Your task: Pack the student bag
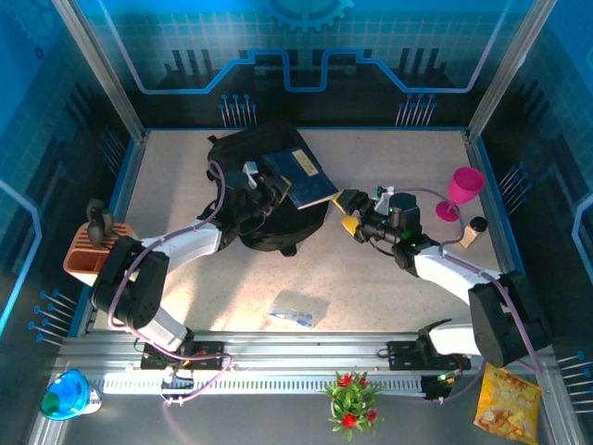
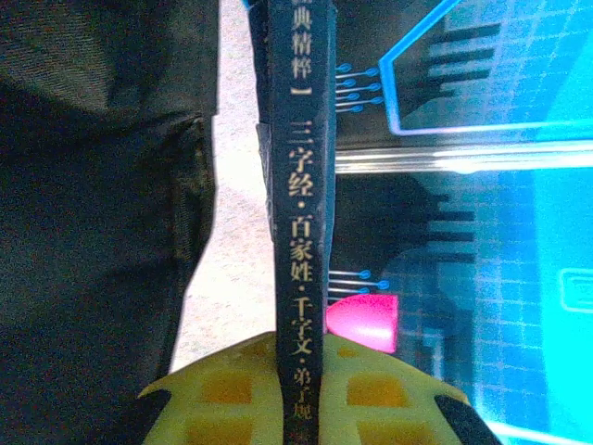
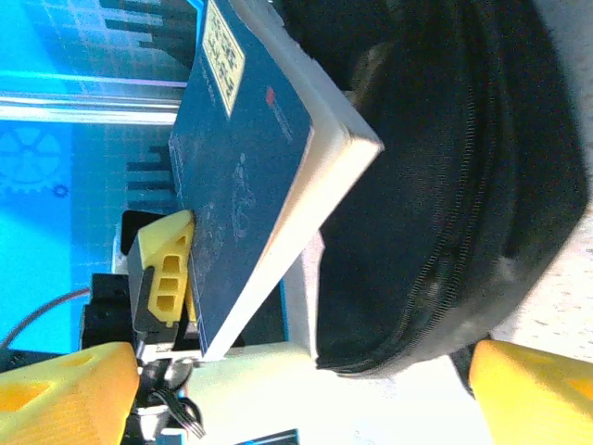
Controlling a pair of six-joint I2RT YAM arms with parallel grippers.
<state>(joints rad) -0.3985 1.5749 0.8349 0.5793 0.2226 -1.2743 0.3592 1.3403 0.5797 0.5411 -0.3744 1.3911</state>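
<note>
Book [image 1: 304, 176], dark blue, sits clamped in the left gripper [image 1: 267, 192] above the student bag [image 1: 248, 148]; right gripper [image 1: 350, 213] gapes wide, seemingly just clear of its corner.

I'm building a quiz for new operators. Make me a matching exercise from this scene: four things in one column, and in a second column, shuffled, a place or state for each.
Things
1. book
2. backpack
3. pink cup
4. clear packet

Places or states
A. lying near the front edge of the table, in the middle
B. standing at the table's right side
C. clamped between the left fingers
D. black, at the table's far middle

Pairs: 1-C, 2-D, 3-B, 4-A
</note>
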